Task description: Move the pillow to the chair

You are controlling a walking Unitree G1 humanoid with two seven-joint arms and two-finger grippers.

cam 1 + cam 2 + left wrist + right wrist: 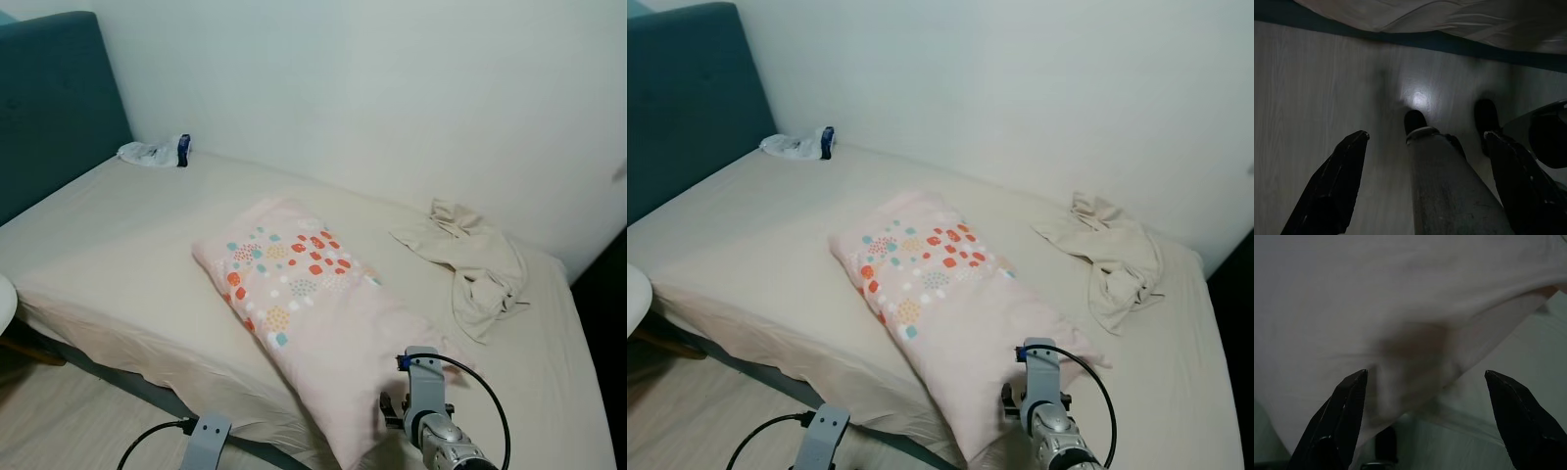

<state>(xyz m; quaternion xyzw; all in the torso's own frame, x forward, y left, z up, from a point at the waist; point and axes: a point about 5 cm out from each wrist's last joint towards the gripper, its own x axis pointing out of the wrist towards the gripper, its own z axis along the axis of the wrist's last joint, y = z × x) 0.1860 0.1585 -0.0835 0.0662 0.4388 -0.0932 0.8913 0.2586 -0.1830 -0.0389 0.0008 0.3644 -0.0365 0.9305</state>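
Observation:
A pink pillow (304, 304) with coloured dots lies slantwise on the beige bed (118, 235), its near end reaching the bed's front edge. My right arm (426, 397) is raised at that near end, just to its right. In the right wrist view my right gripper (1425, 374) is open, and the pillow's pale fabric (1400, 308) spreads close in front of the fingers. My left arm (204, 438) hangs low before the bed. Its gripper (1426, 134) is open over the wooden floor (1312, 88), with nothing between the fingers.
A crumpled beige cloth (470, 259) lies on the bed's far right. A clear bag with a blue item (157, 152) sits by the teal headboard (54, 98). A white rounded edge (5, 299) on a wooden leg stands at the left. The wall runs behind the bed.

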